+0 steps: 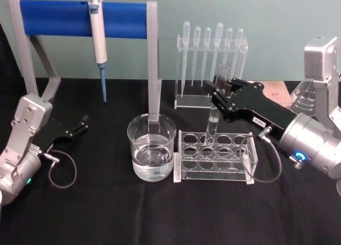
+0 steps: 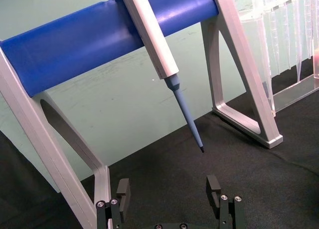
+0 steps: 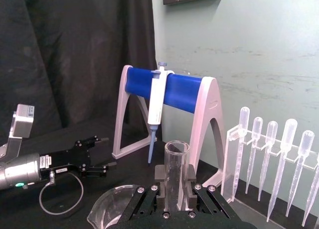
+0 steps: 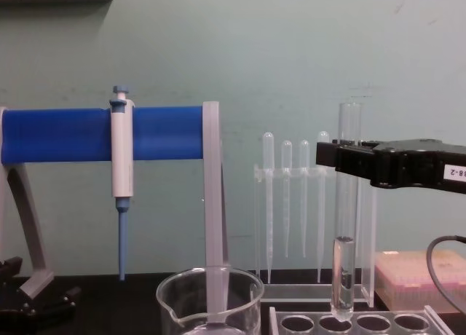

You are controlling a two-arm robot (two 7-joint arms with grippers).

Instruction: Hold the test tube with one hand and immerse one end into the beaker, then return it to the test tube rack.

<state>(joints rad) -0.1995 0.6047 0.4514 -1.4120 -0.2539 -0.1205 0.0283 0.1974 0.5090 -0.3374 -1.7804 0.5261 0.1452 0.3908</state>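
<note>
The right gripper (image 1: 217, 94) reaches in from the right, its 2 fingers closed on the test tube (image 1: 211, 127) and gripping it in the upper half; tube near upright, leaning a little; its flat rim stands up above the jaws and most of its length hangs below them; a liquid level shows in its lowest part, well under the jaws. Straight beneath the jaws is the clear rack (image 1: 213, 176); the tube's rounded bottom is at the rack's top plate, over 1 back-row hole; cannot tell whether it has entered. Down and to the left of the jaws stands the beaker (image 1: 152, 138), part-filled with clear liquid, just beside the rack, apart from the tube. Behind the jaws, 6 thin pipettes (image 1: 208, 48) hang in a clear stand. Far to the left, the left gripper (image 1: 81, 123) rests low over the black table (image 1: 160, 218), jaws spread wide, nothing between them; beyond those jaws the white-and-blue pipettor (image 1: 98, 37) hangs from a blue bar (image 1: 53, 17).
</note>
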